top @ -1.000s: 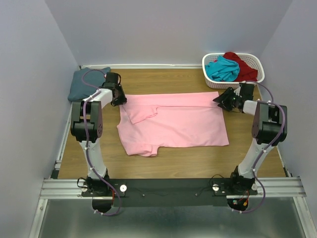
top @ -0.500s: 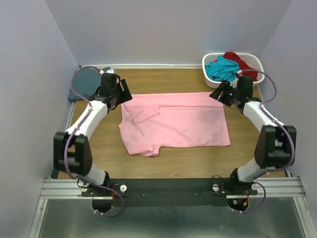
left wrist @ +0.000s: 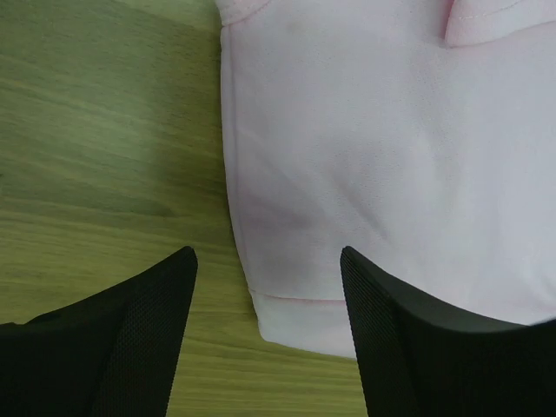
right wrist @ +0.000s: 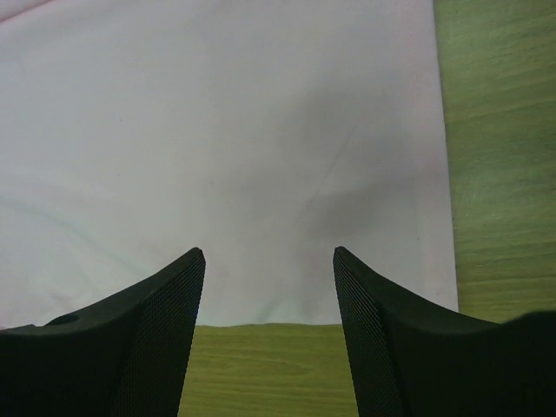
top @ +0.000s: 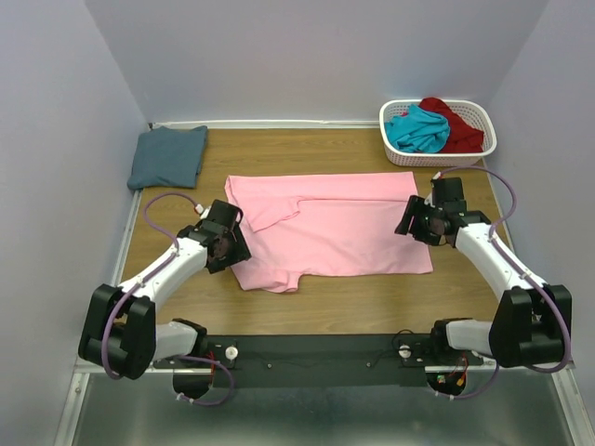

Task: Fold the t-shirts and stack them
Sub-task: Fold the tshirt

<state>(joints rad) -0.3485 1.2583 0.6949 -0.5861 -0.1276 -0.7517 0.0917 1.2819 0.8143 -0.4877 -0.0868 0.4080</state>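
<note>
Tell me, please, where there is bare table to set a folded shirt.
Bare table runs along the back, between the blue-grey shirt and the basket; also in front of the pink shirt. The left tool and right tool crowd its sides.

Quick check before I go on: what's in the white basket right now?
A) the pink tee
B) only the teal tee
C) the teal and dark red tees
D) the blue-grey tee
C: the teal tee and the dark red tee lie bunched together in the basket, while the blue-grey tee lies folded at the far left, outside it.
</note>
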